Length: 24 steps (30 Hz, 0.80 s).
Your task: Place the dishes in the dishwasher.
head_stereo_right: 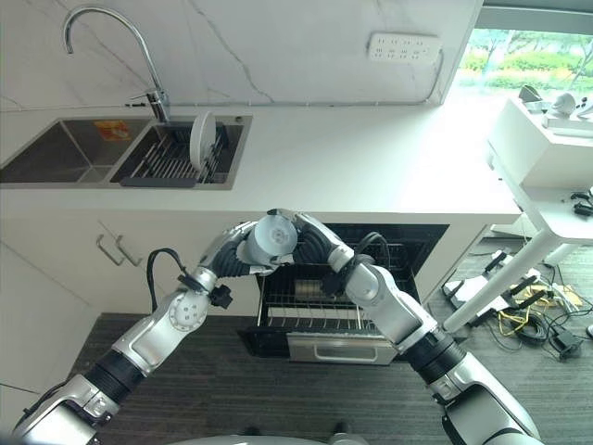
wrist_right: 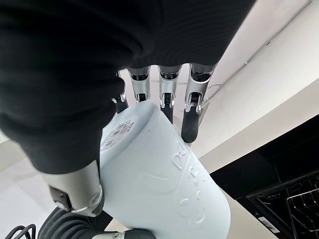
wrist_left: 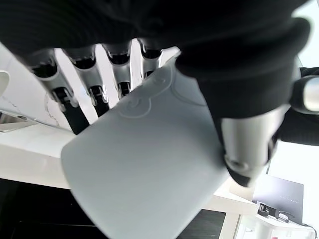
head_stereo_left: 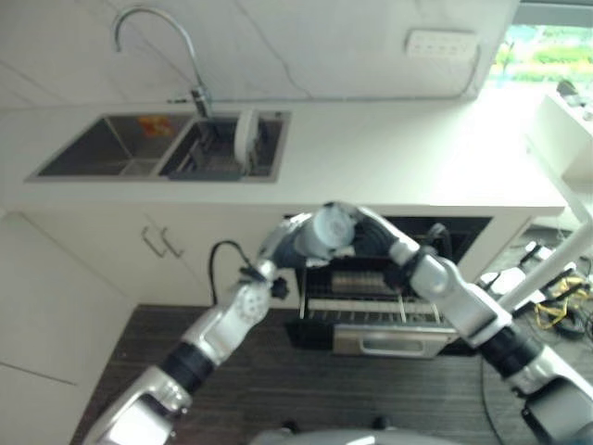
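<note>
Cup (head_stereo_right: pixel 275 235) gripped by both hands.

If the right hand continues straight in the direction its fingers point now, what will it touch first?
Probably the white wall above the countertop. The right hand, curled round the pale cup, points there; depth is unclear.

Kitchen, plainly: double steel sink (head_stereo_right: pixel 93 148) with arched tap (head_stereo_right: pixel 102 37) set in a white counter (head_stereo_right: pixel 371 167); plate (head_stereo_right: pixel 197 139) upright in the sink rack; marbled wall with socket strip (head_stereo_right: pixel 405 46); open dishwasher (head_stereo_right: pixel 324 315) under the counter beside cupboard doors (head_stereo_right: pixel 56 269).
</note>
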{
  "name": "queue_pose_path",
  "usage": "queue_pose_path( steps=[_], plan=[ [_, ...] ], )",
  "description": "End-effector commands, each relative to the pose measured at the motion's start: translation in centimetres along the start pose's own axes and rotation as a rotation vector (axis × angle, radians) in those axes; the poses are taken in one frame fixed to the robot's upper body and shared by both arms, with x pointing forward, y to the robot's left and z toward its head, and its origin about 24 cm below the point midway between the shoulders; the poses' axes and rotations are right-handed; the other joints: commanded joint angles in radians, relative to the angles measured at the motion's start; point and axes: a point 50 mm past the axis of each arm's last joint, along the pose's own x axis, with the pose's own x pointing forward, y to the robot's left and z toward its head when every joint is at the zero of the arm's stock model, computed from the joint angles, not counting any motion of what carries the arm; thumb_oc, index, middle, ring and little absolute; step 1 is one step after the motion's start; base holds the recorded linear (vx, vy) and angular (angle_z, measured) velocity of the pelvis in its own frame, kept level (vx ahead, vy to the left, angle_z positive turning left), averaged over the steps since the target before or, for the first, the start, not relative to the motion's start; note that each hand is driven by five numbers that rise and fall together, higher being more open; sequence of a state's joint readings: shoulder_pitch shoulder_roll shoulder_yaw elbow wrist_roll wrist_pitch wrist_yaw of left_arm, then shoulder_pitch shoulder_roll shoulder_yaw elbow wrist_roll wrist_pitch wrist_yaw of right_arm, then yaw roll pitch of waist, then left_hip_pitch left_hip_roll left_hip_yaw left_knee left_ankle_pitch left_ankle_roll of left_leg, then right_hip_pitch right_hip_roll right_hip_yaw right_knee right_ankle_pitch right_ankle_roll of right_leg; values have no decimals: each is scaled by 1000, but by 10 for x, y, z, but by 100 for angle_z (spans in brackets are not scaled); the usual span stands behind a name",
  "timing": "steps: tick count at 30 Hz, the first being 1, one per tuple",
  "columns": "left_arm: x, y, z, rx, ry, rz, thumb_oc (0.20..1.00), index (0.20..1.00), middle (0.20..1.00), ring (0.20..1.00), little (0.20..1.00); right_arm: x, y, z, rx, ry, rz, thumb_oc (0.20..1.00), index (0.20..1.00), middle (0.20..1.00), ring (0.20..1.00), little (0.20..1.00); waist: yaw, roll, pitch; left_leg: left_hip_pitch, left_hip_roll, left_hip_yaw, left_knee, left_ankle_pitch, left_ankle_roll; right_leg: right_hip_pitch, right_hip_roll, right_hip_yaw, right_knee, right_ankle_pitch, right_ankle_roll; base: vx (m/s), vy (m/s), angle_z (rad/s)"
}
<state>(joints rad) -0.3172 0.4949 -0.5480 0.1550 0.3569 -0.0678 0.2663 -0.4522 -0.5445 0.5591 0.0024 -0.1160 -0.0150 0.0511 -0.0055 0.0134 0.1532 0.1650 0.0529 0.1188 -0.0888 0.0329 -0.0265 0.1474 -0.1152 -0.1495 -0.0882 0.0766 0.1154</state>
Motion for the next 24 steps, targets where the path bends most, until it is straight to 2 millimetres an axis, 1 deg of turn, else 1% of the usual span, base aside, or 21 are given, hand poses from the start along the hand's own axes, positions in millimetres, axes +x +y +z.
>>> queue_pose_path(
  steps=[1, 11, 16, 17, 18, 24],
  plan=[
    [26, 18, 57, 44, -297, 43, 200, 200, 200, 200, 200, 24, -15, 43, -6, -218, -51, 200, 200, 200, 200, 200, 33, -32, 13, 13, -63, -49, 94, -169, 66, 12, 11, 25, 110, -145, -7, 0, 0, 0],
    [25, 20, 60, 62, -327, 34, 200, 200, 200, 200, 200, 22, -13, 43, 19, -219, -13, 200, 200, 200, 200, 200, 32, -31, 10, 16, -63, -49, 87, -165, 65, 11, 12, 20, 109, -146, -7, 0, 0, 0],
    [25, 21, 67, 79, -368, 41, 200, 200, 200, 200, 200, 24, -10, 42, 22, -203, 2, 200, 200, 200, 200, 200, 32, -30, 8, 16, -63, -48, 85, -163, 65, 12, 11, 18, 108, -145, -7, 0, 0, 0],
    [25, 21, 67, 81, -371, 41, 200, 200, 200, 200, 200, 24, -10, 42, 24, -200, 2, 426, 426, 426, 426, 426, 32, -30, 8, 17, -63, -48, 85, -163, 65, 12, 11, 18, 107, -145, -8, 0, 0, 0],
    [25, 21, 68, 85, -378, 39, 200, 200, 200, 200, 200, 25, -10, 41, 33, -190, 6, 1000, 1000, 1000, 1000, 1000, 32, -30, 8, 18, -63, -48, 84, -163, 65, 13, 12, 18, 106, -145, -8, 0, 0, 0],
    [25, 22, 71, 95, -400, 33, 200, 200, 200, 200, 200, 26, -9, 39, 41, -169, 32, 1000, 1000, 1000, 1000, 1000, 30, -30, 7, 20, -61, -45, 82, -161, 64, 14, 12, 18, 105, -144, -7, 0, 0, 0]
  ],
)
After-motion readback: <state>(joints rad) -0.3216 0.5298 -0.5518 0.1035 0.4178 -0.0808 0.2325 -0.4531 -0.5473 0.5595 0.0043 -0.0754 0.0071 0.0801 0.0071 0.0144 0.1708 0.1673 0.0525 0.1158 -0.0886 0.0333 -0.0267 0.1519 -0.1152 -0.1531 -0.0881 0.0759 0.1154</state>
